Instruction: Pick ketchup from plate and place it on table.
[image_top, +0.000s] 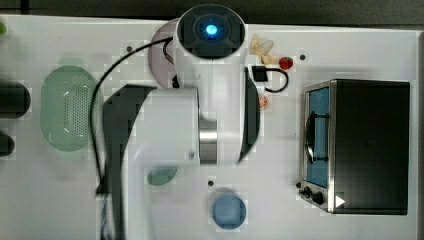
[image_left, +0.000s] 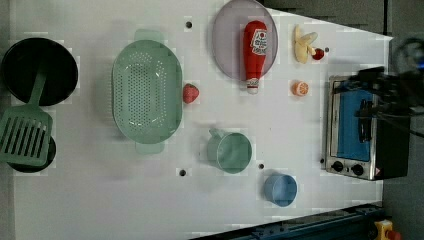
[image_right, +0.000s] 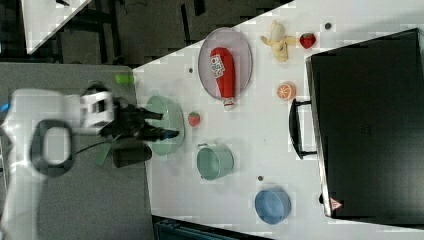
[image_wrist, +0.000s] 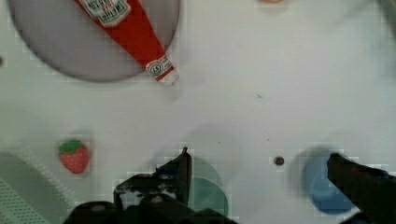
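Observation:
The ketchup (image_left: 254, 50) is a red bottle with a white label. It lies flat on the lilac-grey plate (image_left: 227, 42), its cap end poking over the rim onto the white table (image_left: 100, 200). The right view has the ketchup (image_right: 224, 72) on the plate (image_right: 242, 57) too. My gripper (image_right: 170, 125) hangs well above the table, open wide with nothing between its fingers. In the wrist view the ketchup (image_wrist: 130, 28) and plate (image_wrist: 56, 46) lie ahead of the open gripper (image_wrist: 259, 156). In the top view my arm hides the ketchup, and a sliver of the plate (image_top: 159, 47) shows.
A green perforated basket (image_left: 146, 97), a strawberry (image_left: 190, 93), a green cup (image_left: 230, 151) and a blue cup (image_left: 281, 189) stand on the table. A toaster oven (image_left: 357, 130) sits at the left view's right, with an orange slice (image_left: 300, 88) and banana (image_left: 304, 44) nearby, and a black pan (image_left: 39, 70) at the far left.

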